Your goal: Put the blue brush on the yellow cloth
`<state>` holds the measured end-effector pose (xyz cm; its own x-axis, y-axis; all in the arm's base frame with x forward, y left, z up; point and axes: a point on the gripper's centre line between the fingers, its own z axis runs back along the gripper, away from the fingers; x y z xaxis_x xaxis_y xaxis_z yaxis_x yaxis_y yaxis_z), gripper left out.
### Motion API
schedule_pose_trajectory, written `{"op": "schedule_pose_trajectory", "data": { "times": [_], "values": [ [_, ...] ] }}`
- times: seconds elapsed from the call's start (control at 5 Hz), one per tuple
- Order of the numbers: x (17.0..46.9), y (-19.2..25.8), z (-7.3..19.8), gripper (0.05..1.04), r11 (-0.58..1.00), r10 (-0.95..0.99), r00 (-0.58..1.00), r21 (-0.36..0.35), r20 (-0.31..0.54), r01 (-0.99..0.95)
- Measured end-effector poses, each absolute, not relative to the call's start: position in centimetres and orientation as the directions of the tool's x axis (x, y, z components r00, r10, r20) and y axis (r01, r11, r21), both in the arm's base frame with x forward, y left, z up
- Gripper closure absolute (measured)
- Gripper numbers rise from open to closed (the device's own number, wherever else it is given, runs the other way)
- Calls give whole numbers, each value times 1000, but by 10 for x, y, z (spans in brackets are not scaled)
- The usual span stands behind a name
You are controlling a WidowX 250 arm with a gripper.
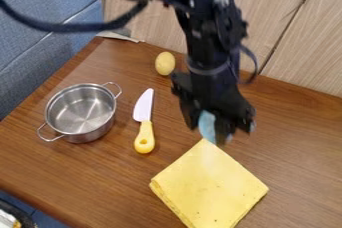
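The black gripper (219, 131) hangs right of the table's middle, just behind the far corner of the yellow cloth. It is shut on the blue brush (208, 126), whose light blue part shows at the gripper's lower left; the rest of the brush is hidden by the gripper. Folded into a thick square, the yellow cloth (210, 187) lies on the wooden table at the front, one corner towards the gripper. In this view the brush's lower end comes close to that corner; whether they touch, I cannot tell.
A steel pot (81, 113) with two handles stands at the left. Between pot and gripper lies a knife (145, 122) with a yellow handle. A yellow potato-like object (165, 63) rests further back, near the wooden wall panel (300, 47). The brown table (300, 137) extends right of the cloth.
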<state>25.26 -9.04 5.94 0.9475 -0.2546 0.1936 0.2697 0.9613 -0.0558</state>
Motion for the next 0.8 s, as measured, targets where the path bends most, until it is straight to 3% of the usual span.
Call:
{"op": "schedule_pose_trajectory", "data": {
  "times": [0.2, 0.6, 0.8],
  "values": [
    [235, -98, 48, 471, 936, -318, 935, -103, 160, 336],
    [213, -91, 9, 471, 915, -400, 916, -43, 33, 401],
    [213, -83, 7, 404, 935, -356, 934, 4, 22, 356]
  ]
}}
